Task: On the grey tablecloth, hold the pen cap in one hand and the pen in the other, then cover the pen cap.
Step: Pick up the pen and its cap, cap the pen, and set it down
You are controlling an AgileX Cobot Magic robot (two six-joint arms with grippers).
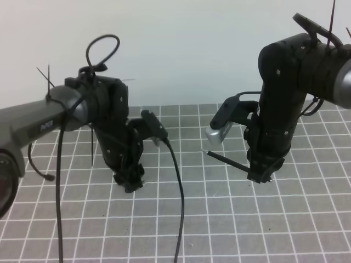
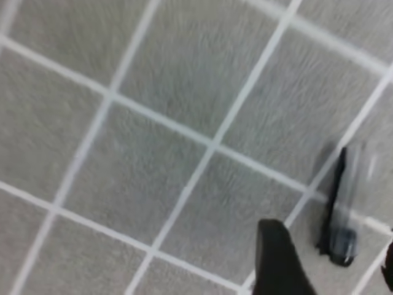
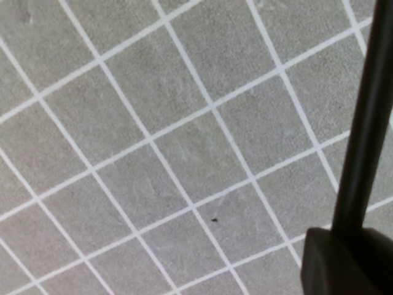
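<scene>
- A plain, pale wall (image 1: 181, 49) fills the upper half of the high view, bare and evenly lit, with a faint bluish-white cast.
- Below it, the surface (image 1: 219, 219) runs to the wall's foot, flat and level.
- Soft, diffuse light falls across the scene; shadows are weak and short.

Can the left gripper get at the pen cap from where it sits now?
Probably yes. The left gripper is open and low over the grey tablecloth, and the pen cap lies on the cloth between its fingers, nothing covering it.
</scene>
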